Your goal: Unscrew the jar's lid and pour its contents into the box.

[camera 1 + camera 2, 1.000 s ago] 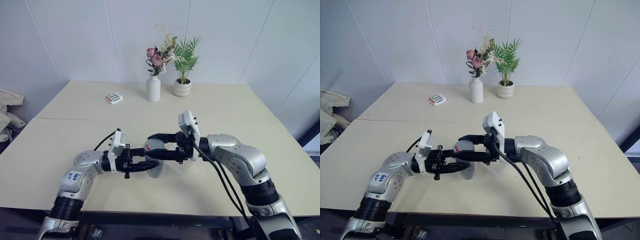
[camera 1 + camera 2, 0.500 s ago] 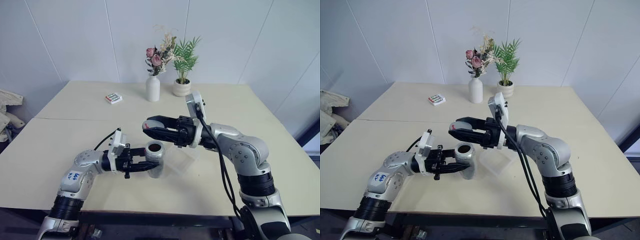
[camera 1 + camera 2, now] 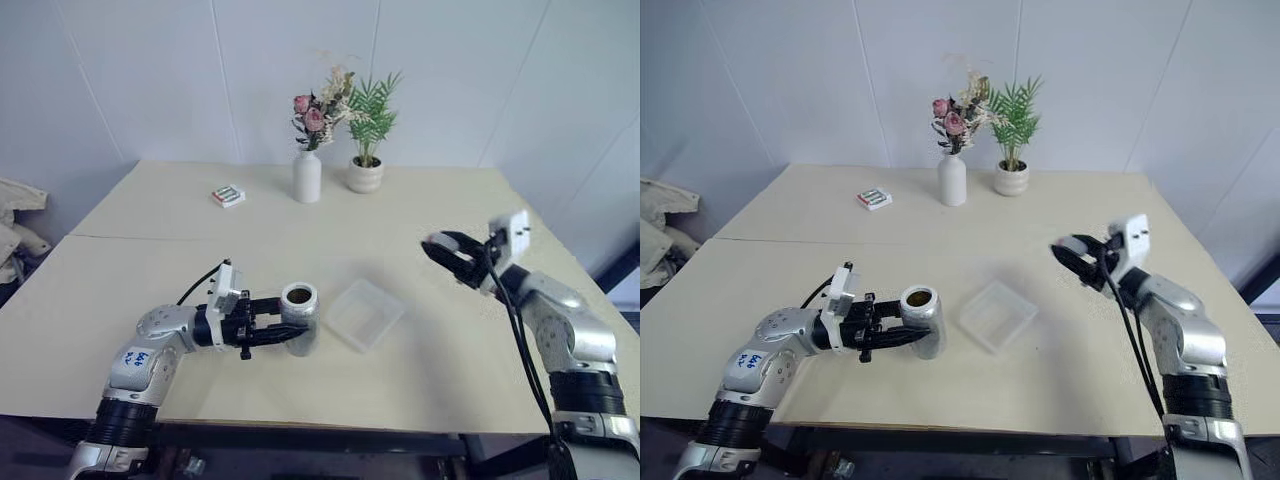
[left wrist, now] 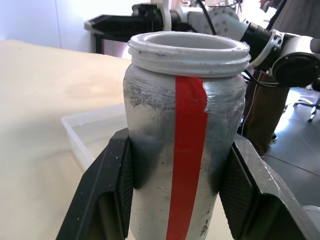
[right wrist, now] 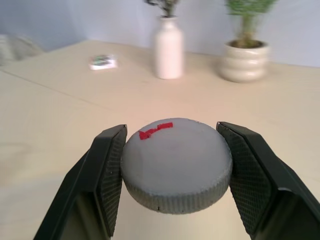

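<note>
Right gripper [image 3: 437,246] swung clear, fingers clamped on lid [image 5: 176,163]. Left gripper [image 4: 175,200] fingers clamp open jar [image 3: 299,318]; next, tip it over box [image 3: 365,314].

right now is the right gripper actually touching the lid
Touching. In the right wrist view both black fingers press flat against opposite sides of the lid, no gap showing, so the right gripper clamps it.

- A plain test room or lab is suggested.
- Bare white panelled walls [image 3: 150,80] are seen.
- One beige table [image 3: 420,210] is dressed with a vase [image 3: 306,176] and potted plant [image 3: 366,172].
</note>
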You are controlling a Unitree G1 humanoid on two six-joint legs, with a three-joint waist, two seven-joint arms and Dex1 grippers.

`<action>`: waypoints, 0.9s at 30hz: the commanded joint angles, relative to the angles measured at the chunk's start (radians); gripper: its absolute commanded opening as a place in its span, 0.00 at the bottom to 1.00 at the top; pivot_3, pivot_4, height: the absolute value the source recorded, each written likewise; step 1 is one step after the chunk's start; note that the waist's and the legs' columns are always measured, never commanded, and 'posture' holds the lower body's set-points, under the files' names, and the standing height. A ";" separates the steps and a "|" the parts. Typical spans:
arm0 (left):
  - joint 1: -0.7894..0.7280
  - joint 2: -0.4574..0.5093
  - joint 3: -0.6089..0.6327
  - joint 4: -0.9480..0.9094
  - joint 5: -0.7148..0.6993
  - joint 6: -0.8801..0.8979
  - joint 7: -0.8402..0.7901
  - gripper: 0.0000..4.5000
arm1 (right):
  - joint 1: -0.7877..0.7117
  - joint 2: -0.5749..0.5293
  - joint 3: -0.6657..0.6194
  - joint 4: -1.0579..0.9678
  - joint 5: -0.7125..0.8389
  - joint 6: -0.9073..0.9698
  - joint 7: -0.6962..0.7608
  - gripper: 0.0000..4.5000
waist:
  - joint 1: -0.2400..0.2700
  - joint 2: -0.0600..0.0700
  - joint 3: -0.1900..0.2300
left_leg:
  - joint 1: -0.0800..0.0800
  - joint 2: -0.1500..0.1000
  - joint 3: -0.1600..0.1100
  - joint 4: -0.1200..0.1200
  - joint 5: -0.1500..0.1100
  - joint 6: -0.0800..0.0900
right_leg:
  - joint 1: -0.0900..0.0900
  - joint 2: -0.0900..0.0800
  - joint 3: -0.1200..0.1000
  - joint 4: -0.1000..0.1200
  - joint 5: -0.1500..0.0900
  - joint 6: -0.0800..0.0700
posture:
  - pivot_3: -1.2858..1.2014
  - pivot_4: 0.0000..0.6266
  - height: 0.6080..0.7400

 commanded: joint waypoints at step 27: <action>-0.048 -0.008 0.054 -0.020 -0.018 -0.016 0.058 0.43 | 0.087 0.048 -0.008 0.194 -0.084 -0.271 0.024 1.00 | -0.017 0.000 0.000 | 0.005 0.000 0.005 0.002 0.002 -0.002 | 0.002 0.001 0.008 0.004 0.001 0.001 | 0.52 0.24 1.00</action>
